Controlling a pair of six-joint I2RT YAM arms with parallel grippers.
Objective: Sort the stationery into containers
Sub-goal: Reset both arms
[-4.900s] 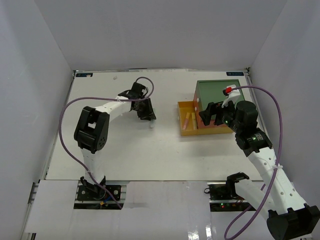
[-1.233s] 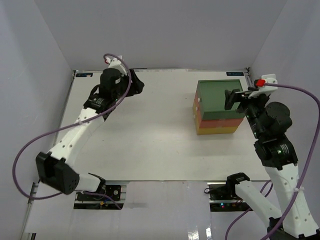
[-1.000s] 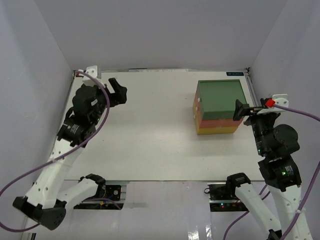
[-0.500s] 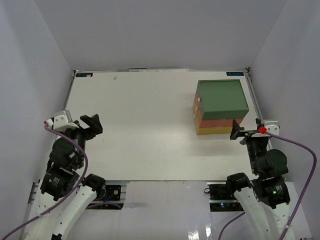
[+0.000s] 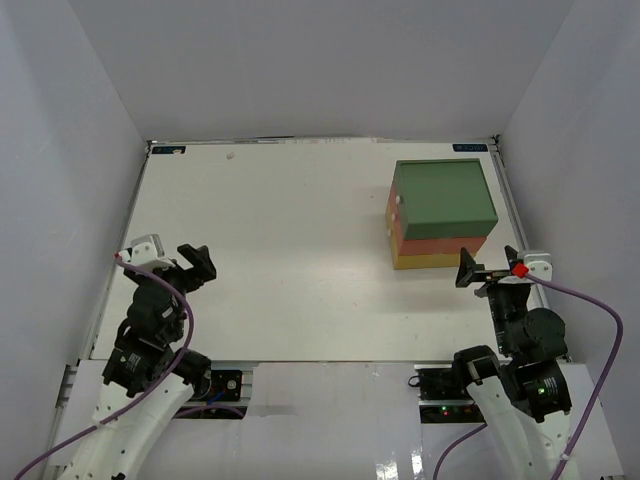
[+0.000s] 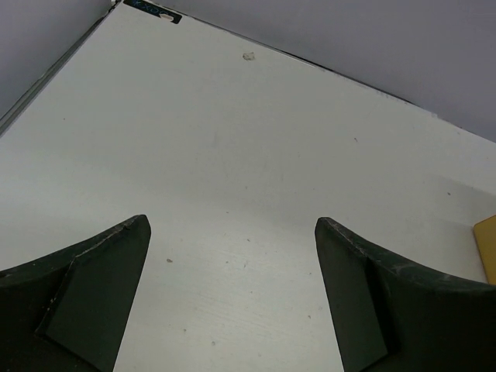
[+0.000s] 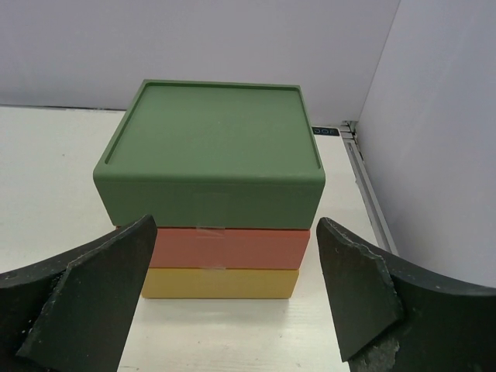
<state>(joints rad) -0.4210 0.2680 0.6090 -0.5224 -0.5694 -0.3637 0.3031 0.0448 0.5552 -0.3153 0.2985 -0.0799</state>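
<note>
The containers (image 5: 442,212) stand as one stack at the table's right: green drawer (image 7: 209,147) on top, red-orange (image 7: 229,248) in the middle, yellow (image 7: 221,283) at the bottom, all pushed in. No stationery shows in any view. My left gripper (image 5: 195,265) hovers open over bare table near the front left; in its wrist view (image 6: 231,225) nothing lies between the fingers, and a yellow corner of the containers (image 6: 488,248) shows at the right edge. My right gripper (image 5: 478,272) is open just in front of the stack, which its fingers (image 7: 236,222) frame from a distance.
White walls enclose the table (image 5: 290,250) on three sides. A metal rail (image 7: 364,178) runs along the right edge beside the stack. A small blue label (image 6: 151,9) and a tiny speck (image 6: 248,56) mark the far left of the table.
Both arms have moved apart toward the sides of the table. The yellow drawer, pulled out with sticks inside in the earliest frame, is now pushed in.
</note>
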